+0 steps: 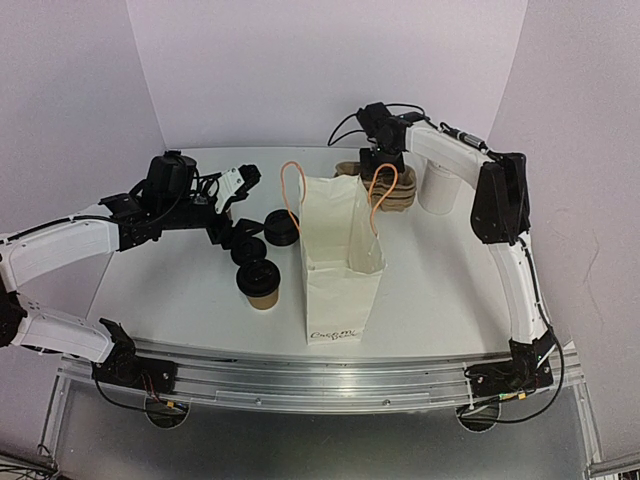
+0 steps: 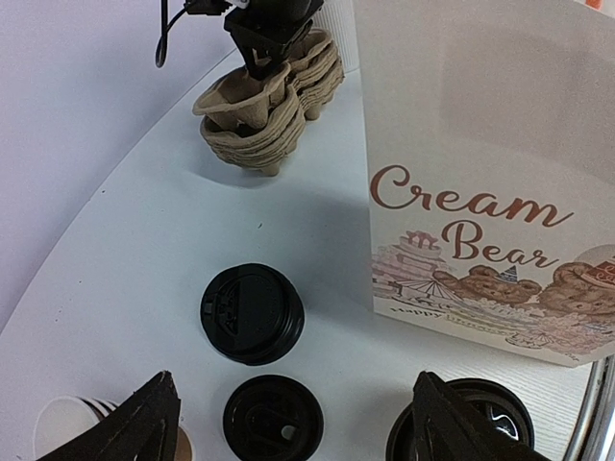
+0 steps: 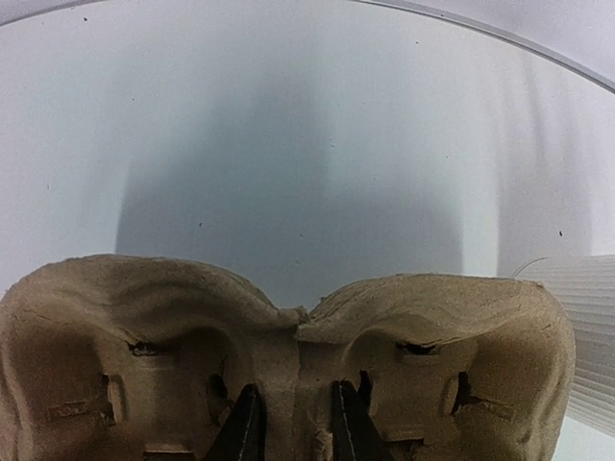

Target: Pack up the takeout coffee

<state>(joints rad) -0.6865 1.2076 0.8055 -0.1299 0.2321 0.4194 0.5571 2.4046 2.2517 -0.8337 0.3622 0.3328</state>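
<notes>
The takeout coffee (image 1: 262, 285), a brown cup with a black lid, stands left of the white paper bag (image 1: 340, 250). In the left wrist view only its lid (image 2: 500, 413) shows, partly behind my right-hand finger. My left gripper (image 1: 232, 238) is open and empty, hovering over a single black lid (image 2: 273, 418); in its own view the left gripper (image 2: 296, 384) spans that lid. My right gripper (image 1: 383, 160) is at the back, shut on the centre ridge of the top pulp cup carrier (image 3: 432, 327), with its midpoint low in the right wrist view (image 3: 296, 423).
A stack of black lids (image 1: 282, 228) sits beside the bag. Nested lidless cups (image 2: 67, 427) are at the left finger. The carrier stack (image 2: 264, 125) is behind the bag (image 2: 480, 125). A white ribbed cup stack (image 1: 437, 185) stands at back right.
</notes>
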